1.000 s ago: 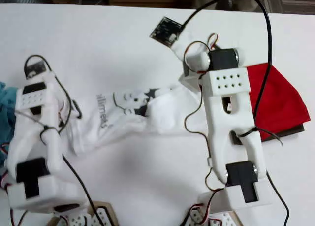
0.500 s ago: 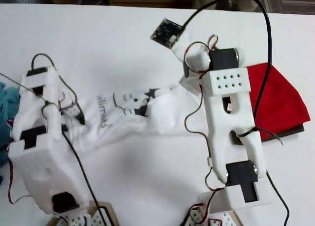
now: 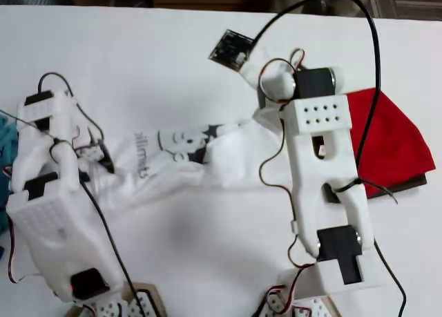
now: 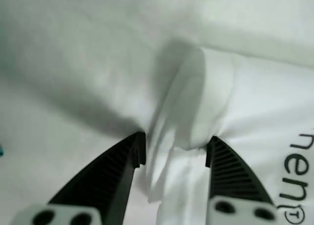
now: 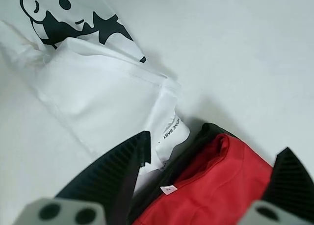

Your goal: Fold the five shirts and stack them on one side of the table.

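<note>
- Straddling a raised fold of white shirt [image 3: 186,158] w/ left gripper [image 4: 175,142]: jaws part open, tips on cloth, no clamp.
- Lying stretched crosswise on table [image 3: 138,54], long axis arm to arm; left end at left gripper, so prob. the nearer pincer.
- Hovering wide open, nothing held: right gripper [image 5: 216,146], over shirt's other end, just beside red shirt [image 3: 390,141].
- Resting on dark cloth [image 3: 414,186], right side; no bins.

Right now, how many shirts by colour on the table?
white shirt: 1
red shirt: 1
teal shirt: 1
dark layer under the red: cannot tell if it is a shirt, not counted
Total: 3
</note>
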Robot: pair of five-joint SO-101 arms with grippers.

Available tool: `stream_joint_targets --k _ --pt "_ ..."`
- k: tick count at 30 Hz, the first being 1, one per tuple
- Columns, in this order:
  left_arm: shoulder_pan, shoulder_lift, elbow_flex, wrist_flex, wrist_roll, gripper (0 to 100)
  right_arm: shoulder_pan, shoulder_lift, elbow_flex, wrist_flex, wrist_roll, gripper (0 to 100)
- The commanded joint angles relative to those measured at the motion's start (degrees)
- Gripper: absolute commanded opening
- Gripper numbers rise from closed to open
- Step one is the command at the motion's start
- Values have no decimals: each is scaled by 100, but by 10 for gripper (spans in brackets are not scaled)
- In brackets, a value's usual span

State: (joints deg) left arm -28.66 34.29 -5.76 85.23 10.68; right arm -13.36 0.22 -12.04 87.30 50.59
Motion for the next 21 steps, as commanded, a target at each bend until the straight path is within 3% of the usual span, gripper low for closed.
stream_joint_targets --k 1,3,7,12,17,21 --pt "-237 26 -171 -70 -105 209 13 -338 -53 31 44 387" --pt "-237 26 -215 -70 -255 177 31 -347 -53 31 44 387" --pt "-316 62 -295 -123 -431 11 57 -356 -53 31 44 387" --pt "-862 1011 -1569 290 -703 21 57 -778 -53 31 53 387" --pt "-1160 2224 -3758 1618 -888 21 57 -1095 -9 189 53 387" --pt "-1134 2145 -4418 1732 -879 21 92 -1103 158 312 53 387"
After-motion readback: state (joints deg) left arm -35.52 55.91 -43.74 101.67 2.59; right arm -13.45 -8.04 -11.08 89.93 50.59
